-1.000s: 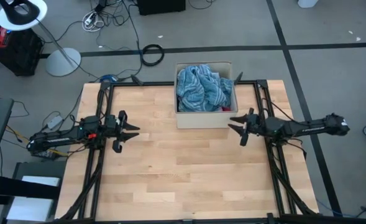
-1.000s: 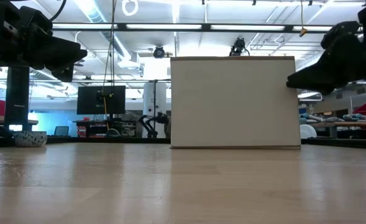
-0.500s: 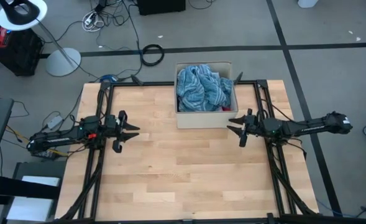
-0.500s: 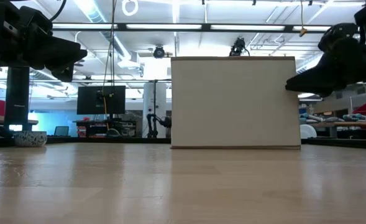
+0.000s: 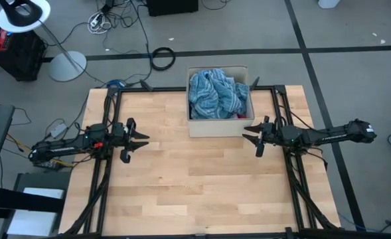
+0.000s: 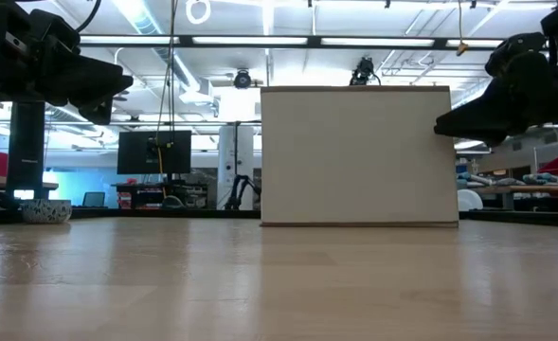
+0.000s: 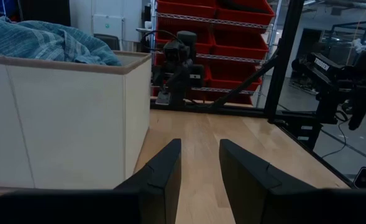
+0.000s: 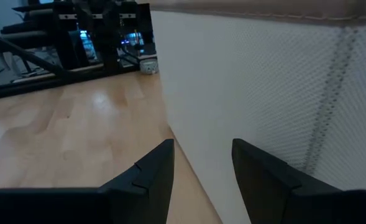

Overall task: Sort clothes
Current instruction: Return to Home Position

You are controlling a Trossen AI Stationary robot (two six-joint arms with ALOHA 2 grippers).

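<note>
A beige box (image 5: 218, 126) stands at the table's far middle, filled with blue striped cloth (image 5: 214, 93); the cloth also shows over the box rim in the left wrist view (image 7: 46, 40). The other garments are hidden. My left gripper (image 5: 142, 141) is open and empty above the table's left part, pointing right. My right gripper (image 5: 249, 133) is open and empty, close to the box's near right corner (image 8: 170, 124), pointing left.
The bare wooden tabletop (image 5: 182, 192) stretches in front of the box between the two arms. Black frame rails (image 5: 102, 192) run along the left and right sides. In the low view the box wall (image 6: 354, 156) stands in the middle.
My right gripper has stayed close to the box's near right corner. My left arm has kept still.
</note>
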